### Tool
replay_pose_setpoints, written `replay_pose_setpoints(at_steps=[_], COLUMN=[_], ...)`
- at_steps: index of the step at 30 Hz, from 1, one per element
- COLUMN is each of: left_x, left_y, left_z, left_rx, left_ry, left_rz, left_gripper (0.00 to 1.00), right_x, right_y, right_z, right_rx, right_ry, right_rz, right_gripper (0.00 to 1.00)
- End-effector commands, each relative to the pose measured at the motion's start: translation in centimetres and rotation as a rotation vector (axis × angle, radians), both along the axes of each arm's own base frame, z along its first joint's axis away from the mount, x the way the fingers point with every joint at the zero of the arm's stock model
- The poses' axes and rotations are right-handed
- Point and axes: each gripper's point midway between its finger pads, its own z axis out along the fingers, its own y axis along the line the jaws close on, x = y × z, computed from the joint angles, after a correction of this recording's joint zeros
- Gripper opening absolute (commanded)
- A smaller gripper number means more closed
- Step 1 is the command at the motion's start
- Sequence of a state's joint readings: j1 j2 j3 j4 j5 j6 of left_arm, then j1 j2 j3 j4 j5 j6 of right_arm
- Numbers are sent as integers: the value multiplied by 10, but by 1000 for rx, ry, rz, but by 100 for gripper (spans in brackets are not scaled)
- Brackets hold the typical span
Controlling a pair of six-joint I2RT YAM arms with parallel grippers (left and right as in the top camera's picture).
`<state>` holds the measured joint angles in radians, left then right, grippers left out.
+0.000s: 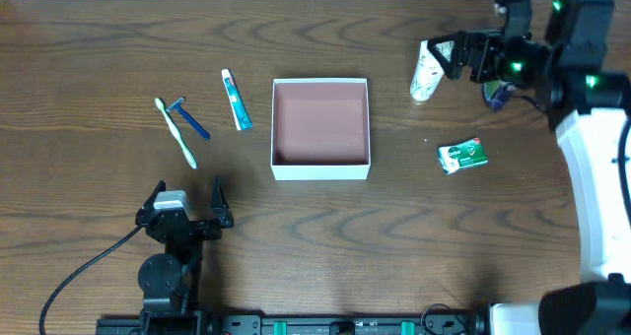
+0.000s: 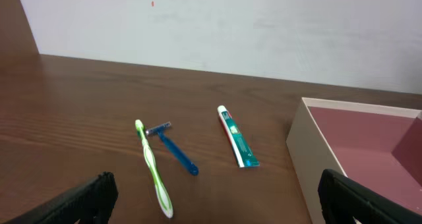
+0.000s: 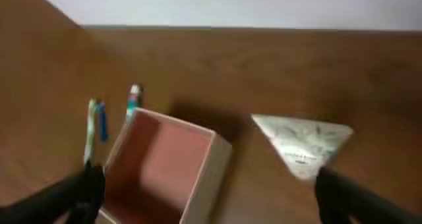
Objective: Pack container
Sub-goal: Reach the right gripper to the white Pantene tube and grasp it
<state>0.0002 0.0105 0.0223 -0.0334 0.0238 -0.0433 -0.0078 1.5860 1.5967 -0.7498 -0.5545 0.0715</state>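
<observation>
**Both grippers spread wide and empty – container open-side up at the table's centre**

A dark purplish thing (image 1: 498,95) is mostly hidden under the right arm and cannot be made out. The right wrist view is blurred, with its fingers cut off at the lower corners. The left wrist view crops the container (image 1: 320,169) at its right edge. The container is square, so it has no long axis – its walls run parallel to the table edges and it holds nothing. At its 9 o'clock lie a toothpaste tube (image 1: 236,100), a blue razor (image 1: 190,119) and a green toothbrush (image 1: 176,132), all apart from it. The left gripper (image 1: 187,190) sits at its 8 o'clock. The right gripper (image 1: 447,59) is at 2 o'clock, just beside a white tube (image 1: 425,73). A green packet (image 1: 462,156) lies near 4 o'clock.
</observation>
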Motion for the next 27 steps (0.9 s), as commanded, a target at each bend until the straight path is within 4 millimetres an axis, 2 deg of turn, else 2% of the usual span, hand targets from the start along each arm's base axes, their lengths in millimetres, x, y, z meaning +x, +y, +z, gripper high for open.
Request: replay_pose_setpoints(at_steps=[1,4,6,9,12,15,18,23,27], left_x=[-1,-1,-1,-1,-1,-1,-1,-1,-1], left_y=[3,3,3,3,3,3,3,3,3], left_z=[-17,-17,-17,-17,-17,-17,-17,-17,-17], left_rx=[18,18,18,18,18,18,18,18,18], left_ry=[50,50,50,50,50,50,50,50,50], left_rz=[11,11,11,11,11,12,11,12,12], left_gripper=[98,98,98,98,98,98,98,98,98], right_x=[14,16,17,17,13,7,7,22,32], right_y=[-7,-8,-10,-15,-19,-6,10,19,2], right_z=[34,40,35,12,-19,-38,-37,-25,-27], right_rx=[-229,-314,-329,-324,-337,-292,-218,-151,-107], right_ry=[-79,-31,33,164,293,377,383,323,373], right_rz=[-74,-104,-126,-175,-203,-140,-85,-92,-350], right_gripper=[99,99,99,99,99,99,99,99,96])
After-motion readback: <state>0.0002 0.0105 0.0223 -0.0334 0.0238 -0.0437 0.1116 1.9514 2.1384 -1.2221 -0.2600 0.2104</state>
